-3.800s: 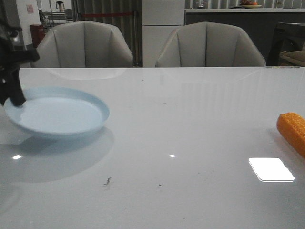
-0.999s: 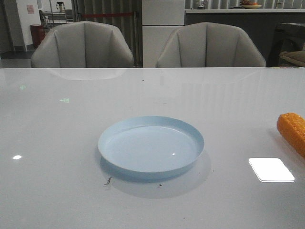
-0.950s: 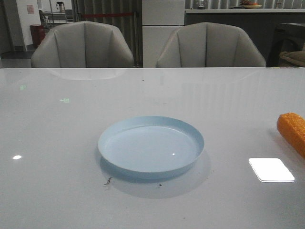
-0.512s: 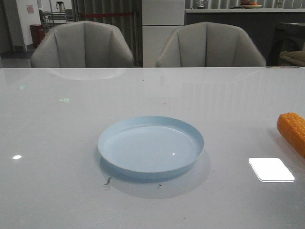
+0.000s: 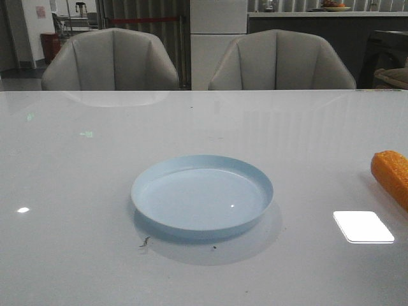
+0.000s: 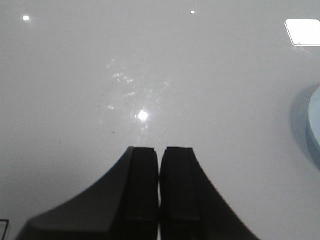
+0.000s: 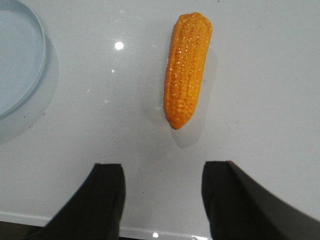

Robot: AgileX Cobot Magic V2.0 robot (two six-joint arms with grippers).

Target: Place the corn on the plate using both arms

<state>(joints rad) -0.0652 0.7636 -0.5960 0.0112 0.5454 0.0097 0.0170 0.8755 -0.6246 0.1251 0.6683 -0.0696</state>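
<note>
**Plate at centre, corn off to the right, both end effectors free**

We see neither arm in the front view; only the wrist cameras show them. Our left end effector (image 6: 159, 165) hangs over a bare stretch of the surface (image 5: 204, 121), looking down on it, its two dark fingers (image 6: 143, 180) close together with a small gap and nothing between them. An edge of the plate (image 6: 315, 125) shows at the side of that view, apart from the fingers. Our right end effector (image 7: 162, 187) is likewise poised above the surface, looking down, its fingers (image 7: 107, 195) spread wide and gripping nothing.

The plate (image 5: 202, 197) sits flat near the middle of the surface in the front view. It is pale blue, round and shallow, with a low raised rim, and it holds nothing. Two small dark specks lie on the surface just in front of it.

The corn (image 7: 187, 67) lies on the surface, well apart from the plate and to its right. In the front view only part of it (image 5: 392, 175) shows at the right edge. In the right wrist view it lies whole, orange-yellow and glossy, its tapered end pointing toward the open fingers. It is beyond the fingertips, near them but not touching, roughly in line with the gap between them. The plate's rim (image 7: 40, 60) shows at the edge of that same view.

Two grey chairs (image 5: 111, 60) stand behind the surface.
</note>
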